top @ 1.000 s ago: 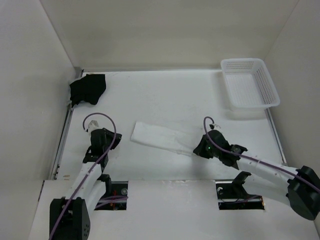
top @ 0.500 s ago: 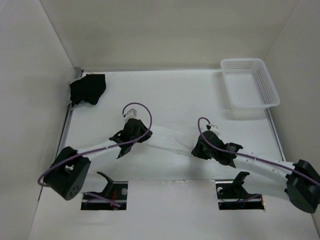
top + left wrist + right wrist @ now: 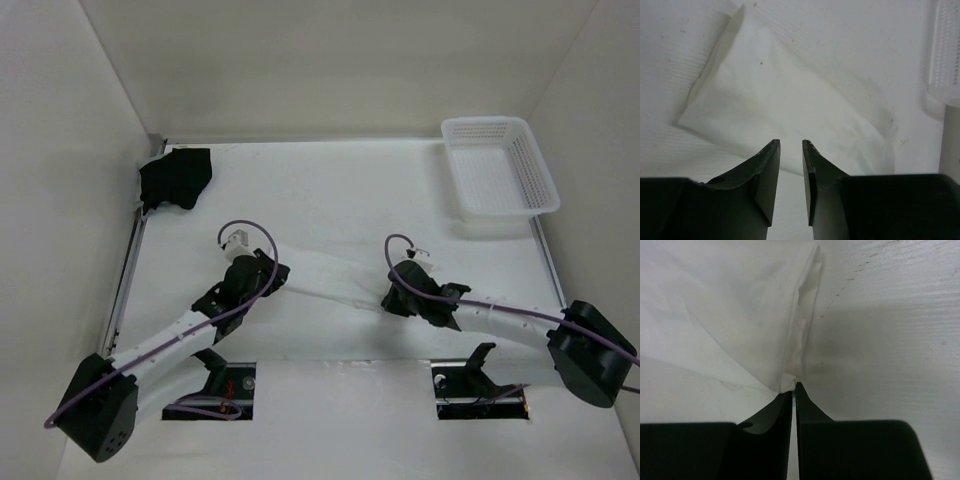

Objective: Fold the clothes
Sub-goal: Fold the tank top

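Left gripper (image 3: 790,145) swung onto clothes (image 3: 775,95) at their left end, jaws ajar, empty; right gripper (image 3: 793,389) just pinched right corner. Fold lift likely next.

The left arm (image 3: 170,340) stretches forward and rightward to the left end of the clothes (image 3: 330,275). There the left gripper (image 3: 791,143) holds its jaws slightly apart, with nothing between them. The right arm (image 3: 500,318) lies low, and the right gripper (image 3: 793,389) pinches the clothes' right end.

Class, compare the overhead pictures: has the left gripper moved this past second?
Yes. The left gripper has swung right, away from the black cloth in the corner, to the left end of the clothes.
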Available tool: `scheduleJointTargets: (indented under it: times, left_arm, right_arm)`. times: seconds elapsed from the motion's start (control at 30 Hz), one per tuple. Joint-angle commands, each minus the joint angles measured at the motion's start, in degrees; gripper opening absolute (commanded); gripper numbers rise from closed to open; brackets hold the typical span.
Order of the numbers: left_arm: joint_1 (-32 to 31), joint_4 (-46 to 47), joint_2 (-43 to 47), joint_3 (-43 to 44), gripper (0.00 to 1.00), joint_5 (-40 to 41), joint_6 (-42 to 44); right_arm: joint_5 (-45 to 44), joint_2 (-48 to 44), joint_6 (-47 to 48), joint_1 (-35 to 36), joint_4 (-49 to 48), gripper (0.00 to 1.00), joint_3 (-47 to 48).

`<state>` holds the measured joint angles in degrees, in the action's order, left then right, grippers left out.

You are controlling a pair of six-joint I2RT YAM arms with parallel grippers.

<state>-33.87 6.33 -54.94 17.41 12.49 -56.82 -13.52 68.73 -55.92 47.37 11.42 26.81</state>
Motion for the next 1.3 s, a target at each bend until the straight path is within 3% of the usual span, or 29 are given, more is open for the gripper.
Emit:
scheduleJointTargets:
  times: [0.0,0.17,0.27,0.5,0.57,0.67,0.87,0.93,1.0,1.03,1.13,1.27]
  left_arm:
    - [1.48,-7.37,5.89,0.43,0.25,2.98,1.7]
    - [4.2,-14.4,7.82,0.96,0.27,2.89,4.52]
    - [7.88,-14.94,8.8,-0.97,0.33,2.28,4.96]
    - [10.09,-7.3,0.55,-0.98,0.4,-1.07,6.63]
    - [10.27,-5.37,-0.96,-1.23,0.4,-0.98,6.19]
    - [10.71,-1.5,-1.4,-2.47,0.4,-1.68,5.84]
    - [11.41,4.91,-3.15,-3.26,0.36,-3.0,5.66]
    - [12.55,6.15,-5.25,-2.65,0.3,-2.65,5.4]
    - [14.48,7.55,-8.5,-1.68,0.15,-2.3,5.4]
    - [15.71,7.91,-9.91,-1.33,0.11,-2.21,5.23]
    - [18.87,10.54,-14.22,-0.89,0.05,-3.6,4.79]
    - [22.83,15.02,-18.97,-0.62,0.05,-8.17,3.38]
  right_arm:
    - [0.77,-2.54,-1.2,2.58,0.07,0.09,3.25]
    - [2.53,-8.51,-2.61,4.61,7.99,0.1,4.13]
    - [7.51,-12.47,-3.75,4.35,7.4,0.13,1.59]
    - [10.97,-5.19,-3.76,4.26,2.82,0.16,-2.02]
    - [11.41,-4.83,-3.67,4.35,2.64,0.21,-1.94]
    - [10.62,-9.47,-3.4,5.31,4.57,0.38,-0.88]
    - [8.77,-17.75,-2.79,0.94,5.55,0.46,-1.31]
    - [8.51,-16.53,-1.74,-3.02,3.44,0.41,-2.2]
    - [8.25,-13.29,-0.34,-7.32,-0.76,0.24,-3.07]
    - [8.25,-12.05,-0.07,-8.39,-1.92,0.2,-3.16]
    - [8.86,-8.27,0.37,-10.24,-6.05,0.16,-4.57]
    - [8.08,-5.1,-0.59,-10.59,-9.13,0.1,-6.24]
